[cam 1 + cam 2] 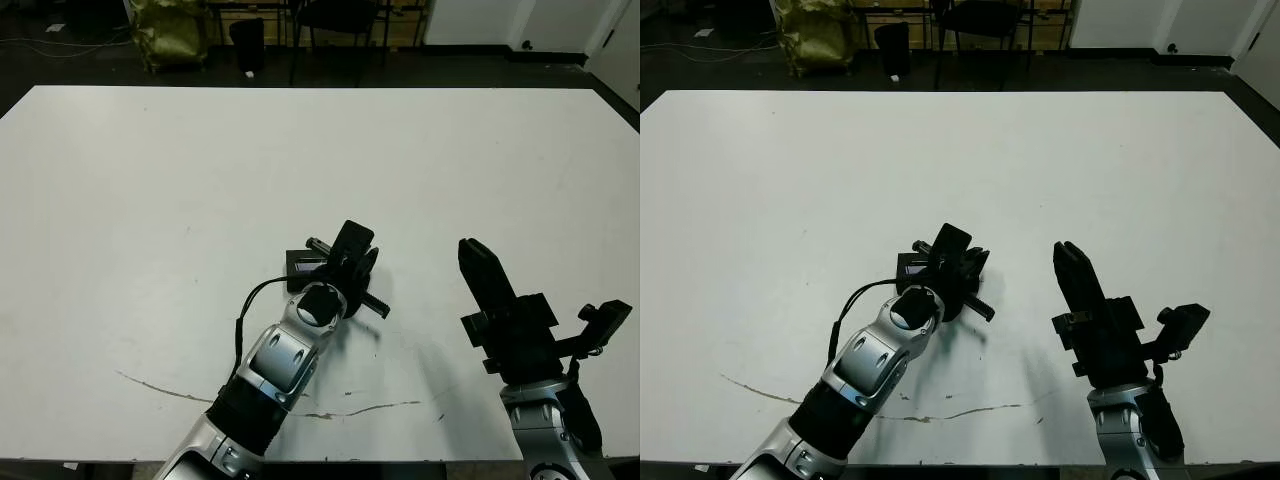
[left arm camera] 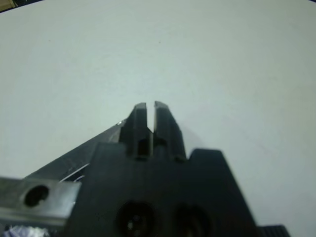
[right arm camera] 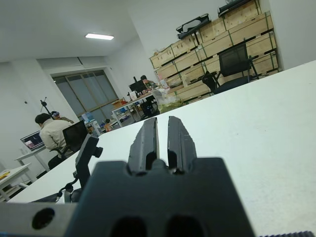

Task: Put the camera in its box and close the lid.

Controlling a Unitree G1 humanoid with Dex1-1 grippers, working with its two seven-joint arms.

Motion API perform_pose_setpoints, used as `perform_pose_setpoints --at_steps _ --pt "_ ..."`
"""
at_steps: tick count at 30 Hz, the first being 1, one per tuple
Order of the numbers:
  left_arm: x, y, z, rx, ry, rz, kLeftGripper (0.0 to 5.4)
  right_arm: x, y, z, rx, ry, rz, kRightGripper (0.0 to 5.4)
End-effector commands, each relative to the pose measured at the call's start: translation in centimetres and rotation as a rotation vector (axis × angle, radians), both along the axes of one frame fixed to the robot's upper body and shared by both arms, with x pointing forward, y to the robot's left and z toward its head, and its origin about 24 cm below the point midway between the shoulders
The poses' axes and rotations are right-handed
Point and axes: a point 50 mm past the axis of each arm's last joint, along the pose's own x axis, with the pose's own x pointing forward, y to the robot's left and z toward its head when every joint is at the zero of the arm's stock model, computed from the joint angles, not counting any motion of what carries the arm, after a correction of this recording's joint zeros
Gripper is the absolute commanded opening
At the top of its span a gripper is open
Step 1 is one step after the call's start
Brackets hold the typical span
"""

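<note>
A small flat black piece with a pale bluish-grey strip, which looks like the box (image 1: 305, 264), lies near the table's middle front. Most of it is covered by my left gripper (image 1: 353, 238), which hovers over its right end with the fingers shut and nothing between them. I cannot tell whether the gripper touches it. In the left wrist view the fingers (image 2: 140, 118) point at bare white table. The camera is hidden. My right gripper (image 1: 474, 252) is shut, holds nothing, and is raised off the table to the right of the left gripper (image 3: 86, 153).
Thin dark scratch marks (image 1: 340, 410) run along the white table (image 1: 320, 150) near its front edge. Beyond the far edge stand chairs and a yellow-green bag (image 1: 170, 35). A person (image 3: 49, 131) sits at a desk far off.
</note>
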Motion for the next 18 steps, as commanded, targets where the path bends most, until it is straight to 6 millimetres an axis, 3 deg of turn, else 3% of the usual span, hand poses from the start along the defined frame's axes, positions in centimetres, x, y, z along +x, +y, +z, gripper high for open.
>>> perform_pose_setpoints --at_steps 1,5,12,18 --pt "-0.9 1.4 -1.4 -0.053 0.111 0.036 0.01 0.0 -0.3 -0.6 -0.018 0.027 -0.02 0.0" --pt "-0.6 4.0 2.3 -0.191 -0.053 0.097 0.01 0.0 -0.4 -0.5 -0.039 0.013 -0.035 0.0" --pt "-1.5 10.4 9.6 -0.353 -0.435 0.205 0.01 0.2 -0.2 -0.4 -0.04 0.046 -0.058 0.0" --pt "-3.0 16.0 11.6 -0.374 -0.613 0.296 0.01 0.8 0.1 0.4 -0.076 0.069 -0.081 0.0"
